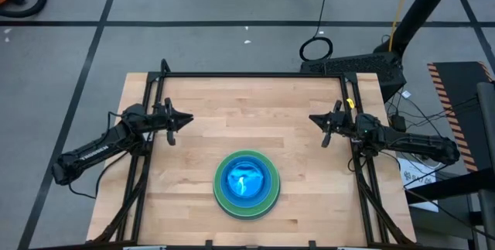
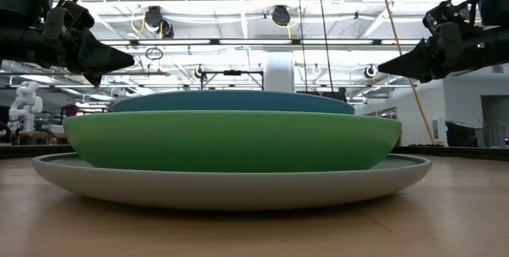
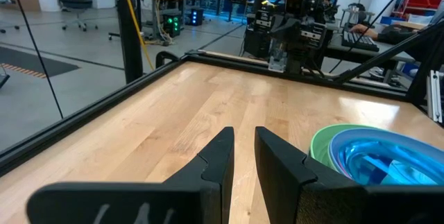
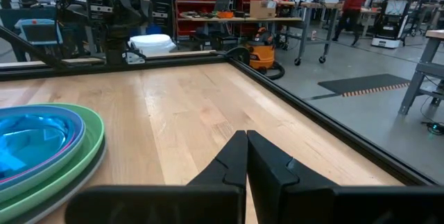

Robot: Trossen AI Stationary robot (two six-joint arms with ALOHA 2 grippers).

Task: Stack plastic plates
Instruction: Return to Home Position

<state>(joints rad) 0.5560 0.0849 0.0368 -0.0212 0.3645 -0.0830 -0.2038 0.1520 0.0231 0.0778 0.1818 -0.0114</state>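
1. High view: one stack of plastic plates (image 1: 247,184) at front centre of the table (image 1: 255,103). Two grippers: left gripper (image 1: 188,118) and right gripper (image 1: 312,118), well apart from it at opposite sides.
2. Low view: three edges countable: grey plate (image 2: 231,189) lowest, green plate (image 2: 231,142), blue plate (image 2: 231,102). Upper plates hidden.
3. Left wrist view: fingers drawn together but for a thin slit, holding nothing; stack beside.
4. Right wrist view: fingers pressed together, empty. One person (image 4: 357,2) far off.
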